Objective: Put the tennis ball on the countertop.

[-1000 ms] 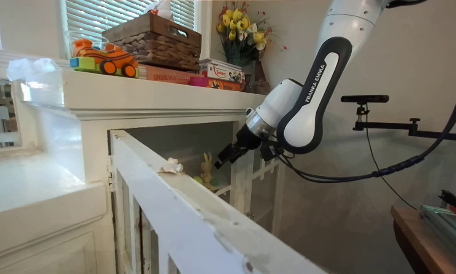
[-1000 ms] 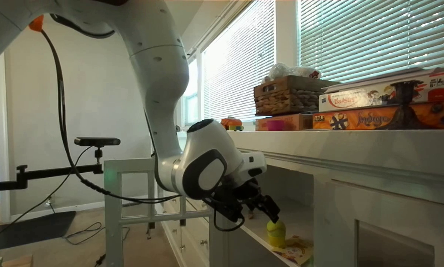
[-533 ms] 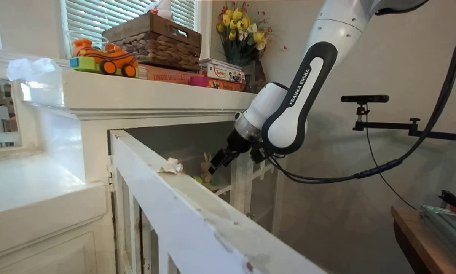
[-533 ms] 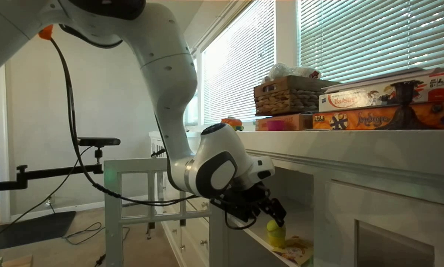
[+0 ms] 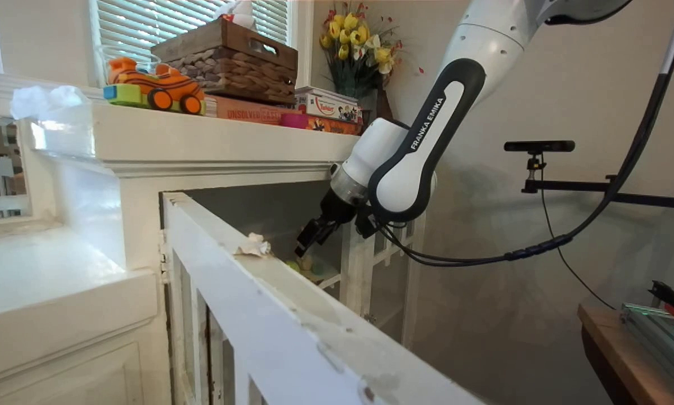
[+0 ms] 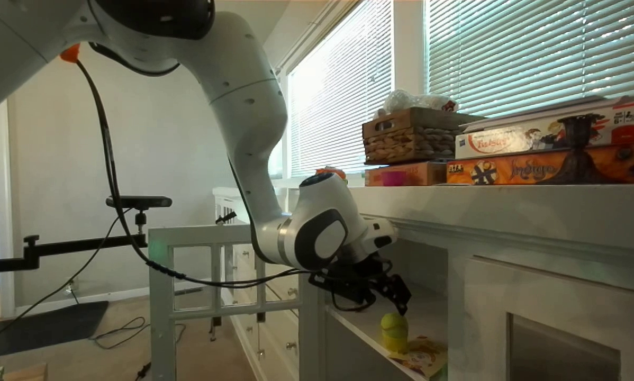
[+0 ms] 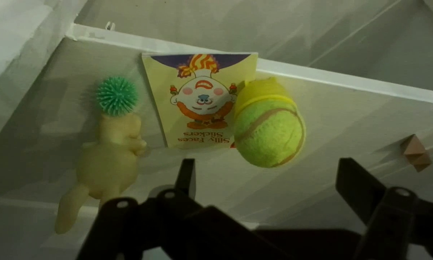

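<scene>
Hanging just over the tennis ball (image 7: pixel 269 139), the gripper (image 7: pixel 268 176) is released, its fingers (image 7: pixel 359 191) spread wide and clear of the ball's sides, at eight and four o'clock from it in the wrist view. The ball sits on a yellow cup (image 7: pixel 263 90), on the shelf (image 7: pixel 339 122) inside the cabinet (image 6: pixel 486 304), below the countertop (image 6: pixel 507 209). The shelf's front edge passes at twelve o'clock, and shelf surface runs toward a small brown faceted piece (image 7: pixel 416 153) at three. A pale rabbit figure (image 7: pixel 108 166) is near nine, a green spiky toy (image 7: pixel 117 95) between nine and ten. In an exterior view the countertop's edge runs from eleven to two o'clock above the ball, and the open door (image 6: pixel 161 296) stands at nine.

At ten o'clock the cup hides part of a booklet (image 7: pixel 200 103) reading "Silly Faces Stickers", upside down. On the countertop, toward one o'clock, a white box (image 6: pixel 534 135) says "Twister" and an orange box (image 6: pixel 507 170) "Indigo"; in an exterior view the arm (image 5: pixel 427 126), past one o'clock, carries "Franka Emika".

The tennis ball is yellow-green and fuzzy, a brownish seam curving across it.
</scene>
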{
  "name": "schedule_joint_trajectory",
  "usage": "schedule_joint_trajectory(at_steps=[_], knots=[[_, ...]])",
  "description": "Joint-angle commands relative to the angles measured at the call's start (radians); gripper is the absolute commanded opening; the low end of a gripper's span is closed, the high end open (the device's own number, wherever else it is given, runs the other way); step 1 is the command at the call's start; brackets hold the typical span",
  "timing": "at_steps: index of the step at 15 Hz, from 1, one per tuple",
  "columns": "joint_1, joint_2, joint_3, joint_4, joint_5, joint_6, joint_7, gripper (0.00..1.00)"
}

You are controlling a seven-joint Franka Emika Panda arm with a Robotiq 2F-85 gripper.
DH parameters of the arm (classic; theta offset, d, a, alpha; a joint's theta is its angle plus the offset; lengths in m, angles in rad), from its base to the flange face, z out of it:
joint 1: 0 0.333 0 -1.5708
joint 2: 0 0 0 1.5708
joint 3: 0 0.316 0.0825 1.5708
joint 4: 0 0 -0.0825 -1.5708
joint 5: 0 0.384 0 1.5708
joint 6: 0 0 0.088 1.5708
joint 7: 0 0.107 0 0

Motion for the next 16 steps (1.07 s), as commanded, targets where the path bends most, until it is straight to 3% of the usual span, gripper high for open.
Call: schedule_joint_trajectory(at_steps=[1,16], knots=[[0.023,0.037,-0.003,0.06,0.043,-0.042,-0.055,1.0],[0.076,0.104,-0.054,0.084,0.045,0.012,-0.075,1.0]])
